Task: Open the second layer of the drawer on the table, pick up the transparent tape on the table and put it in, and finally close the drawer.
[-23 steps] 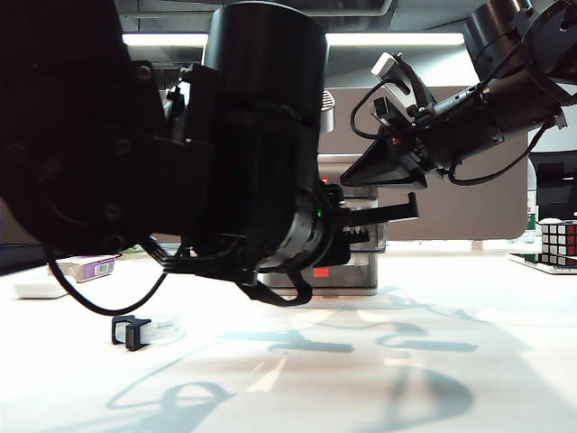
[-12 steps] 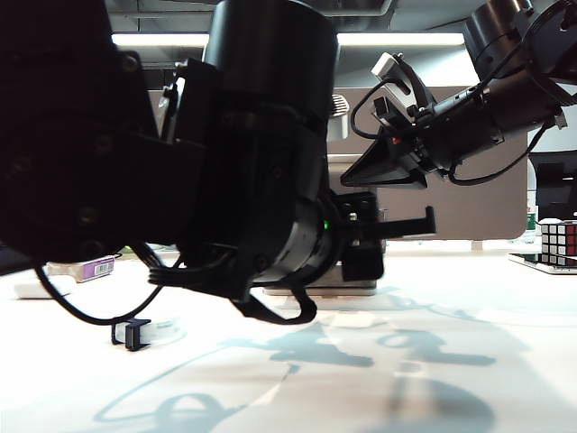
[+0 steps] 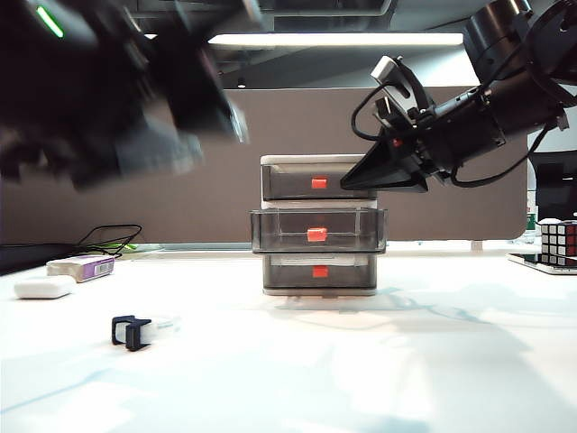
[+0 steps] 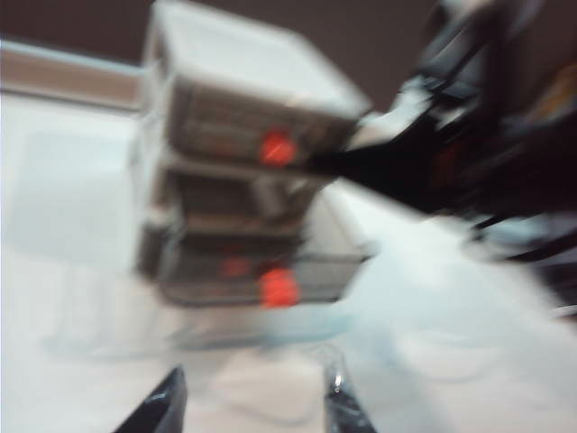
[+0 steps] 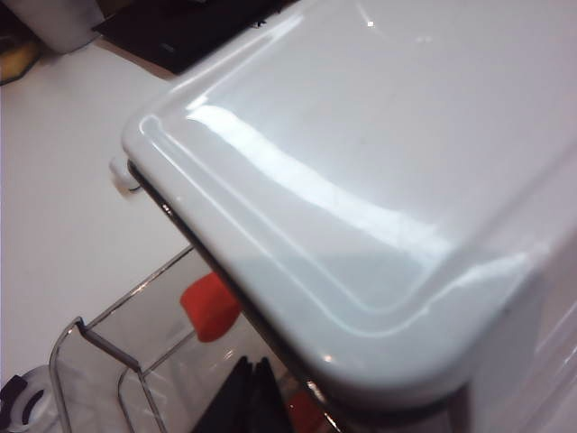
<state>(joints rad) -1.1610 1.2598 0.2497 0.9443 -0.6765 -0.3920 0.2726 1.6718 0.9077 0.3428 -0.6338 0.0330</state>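
Observation:
The drawer (image 3: 317, 225) stands mid-table, a three-tier cabinet with smoky fronts and red-orange tabs. The second layer (image 3: 317, 232) sticks out further than the other two. In the right wrist view its open tray (image 5: 135, 361) shows under the pale top (image 5: 361, 180). The transparent tape (image 3: 144, 330) lies on the table (image 3: 361, 361) at front left, with its black clip on the left end. My left arm (image 3: 108, 108) is a raised blur at upper left. My left gripper (image 4: 252, 408) is open and empty. My right gripper (image 3: 356, 180) is shut, its tip by the cabinet's top right.
A white oblong case (image 3: 43, 287) and a purple-labelled box (image 3: 83, 266) lie at the far left. A Rubik's cube (image 3: 559, 242) stands at the right edge. A black cable (image 3: 108, 236) trails behind the left side.
My left arm, which hid the cabinet with its gripper at the middle drawer, has swung up and to the left. The right arm has stayed where it was.

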